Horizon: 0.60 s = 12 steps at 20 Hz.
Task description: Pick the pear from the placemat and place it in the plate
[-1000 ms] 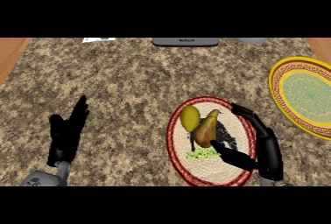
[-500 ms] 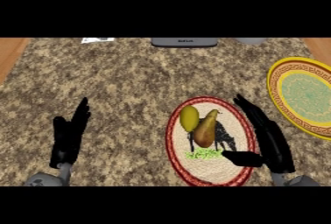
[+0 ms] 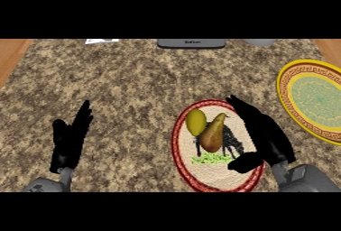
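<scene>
A brown-and-yellow pear (image 3: 208, 131) lies on a round woven placemat (image 3: 190, 171) with a red rim, low and right of centre. My right hand (image 3: 263, 133) stands open just right of the pear, fingers straight and pointing away, thumb low near the mat's lower right; it does not touch the fruit. A yellow plate (image 3: 293, 85) with a green centre and patterned rim sits at the right edge, partly cut off. My left hand (image 3: 70, 140) rests open at the lower left, fingers up.
The counter top (image 3: 133, 76) is speckled stone. A dark flat object (image 3: 191, 43), a white scrap (image 3: 101, 41) and a grey object (image 3: 260, 42) lie along the far edge. Wooden strips show at both upper corners.
My right hand has straightened its fingers and shifted slightly back and right of the pear. The pear and left hand have stayed put.
</scene>
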Available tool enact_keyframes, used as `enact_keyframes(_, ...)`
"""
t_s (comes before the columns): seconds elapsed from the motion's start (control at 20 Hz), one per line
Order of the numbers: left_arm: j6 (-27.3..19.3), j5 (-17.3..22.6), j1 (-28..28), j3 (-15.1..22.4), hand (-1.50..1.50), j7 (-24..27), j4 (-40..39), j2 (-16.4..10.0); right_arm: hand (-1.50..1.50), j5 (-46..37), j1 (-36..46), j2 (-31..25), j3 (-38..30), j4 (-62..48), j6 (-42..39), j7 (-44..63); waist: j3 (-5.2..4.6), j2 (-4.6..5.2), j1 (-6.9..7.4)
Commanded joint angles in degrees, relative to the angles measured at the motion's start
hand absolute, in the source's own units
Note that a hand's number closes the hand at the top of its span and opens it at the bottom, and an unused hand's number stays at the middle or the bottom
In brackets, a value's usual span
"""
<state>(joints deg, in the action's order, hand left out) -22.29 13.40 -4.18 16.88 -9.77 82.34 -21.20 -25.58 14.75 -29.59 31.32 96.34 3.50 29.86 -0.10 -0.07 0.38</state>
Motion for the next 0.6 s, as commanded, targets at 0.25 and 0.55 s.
enact_keyframes(0.25, 1.74, -3.26, 0.8, -2.64, 0.0, 0.39, -1.69, 3.99, -1.5, -3.79, 3.93, 8.79, -2.88, -6.51, -10.4, 4.45, 0.1, 0.08, -0.25)
enact_keyframes(0.55, 3.73, -6.62, 1.12, -4.45, 0.0, -2.77, 1.38, 5.12, -1.5, -7.08, 3.08, 11.94, -7.01, -6.36, -15.8, 3.28, 0.11, 0.05, -0.27)
